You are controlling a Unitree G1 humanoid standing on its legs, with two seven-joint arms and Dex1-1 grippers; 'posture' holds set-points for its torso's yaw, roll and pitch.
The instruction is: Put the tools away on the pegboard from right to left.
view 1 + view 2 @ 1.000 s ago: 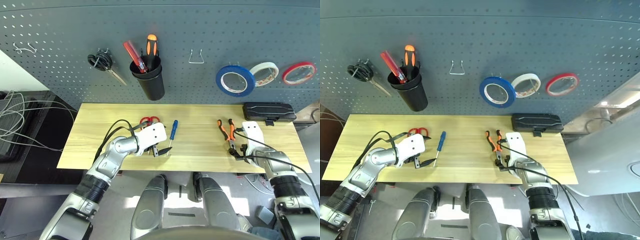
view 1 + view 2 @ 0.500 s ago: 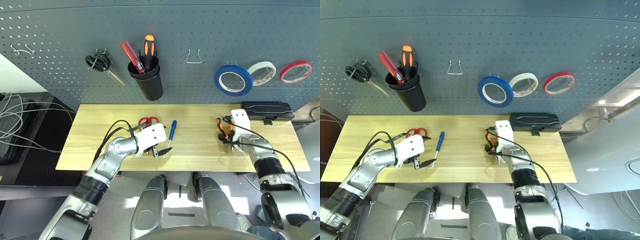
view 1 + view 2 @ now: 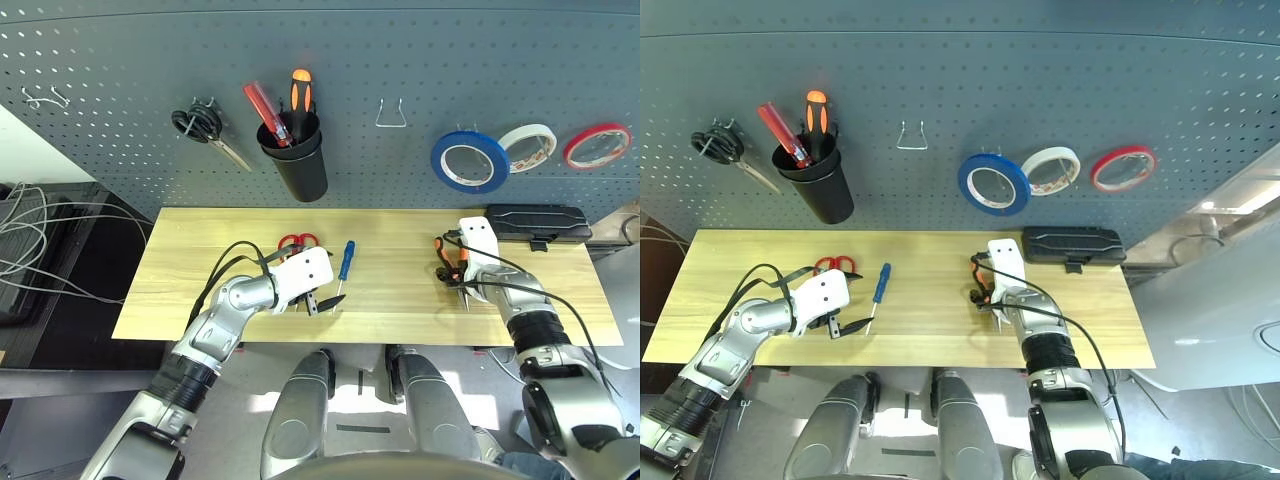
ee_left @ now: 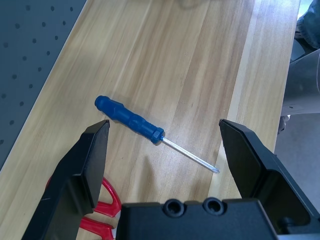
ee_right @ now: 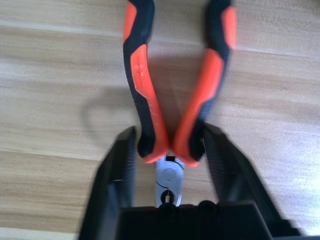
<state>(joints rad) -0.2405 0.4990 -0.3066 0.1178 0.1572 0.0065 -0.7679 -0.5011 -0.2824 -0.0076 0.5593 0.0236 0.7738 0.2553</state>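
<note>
Orange-and-black-handled pliers point(image 5: 172, 85) lying flat on the wooden table point(image 3: 400, 290), right of centre in the head views, under the front of the right gripper point(image 5: 169, 150). Long axis running roughly away from the robot toward the pegboard point(image 3: 400, 60): handles splayed toward the board, metal head toward the near table edge and tucked between the black fingers point(image 5: 117, 170). Fingers partly closed, bracketing the lower ends of both handles just above the pivot, each pad touching or all but touching a handle; firm pinch not certain from the blurred wrist view, pliers not lifted off the wood. Right forearm reaching in from the lower right of the head view, wrist pitched steeply down over the tool.

Judged step: securing the pliers, next in the right-to-left order, since the blue tape roll point(image 3: 471, 161) already hangs on the board, upper right, beside the white and red rolls. Empty wire hook point(image 3: 392, 112) above and left of the pliers looks the likely destination, well apart from the gripper, so a lift and a reach up and forward would be needed.

Left gripper point(image 4: 165, 165) spread wide, hovering low at left of centre, over the small blue-handled screwdriver point(image 4: 131, 118); red-handled scissors point(image 3: 297, 241) just behind
</note>
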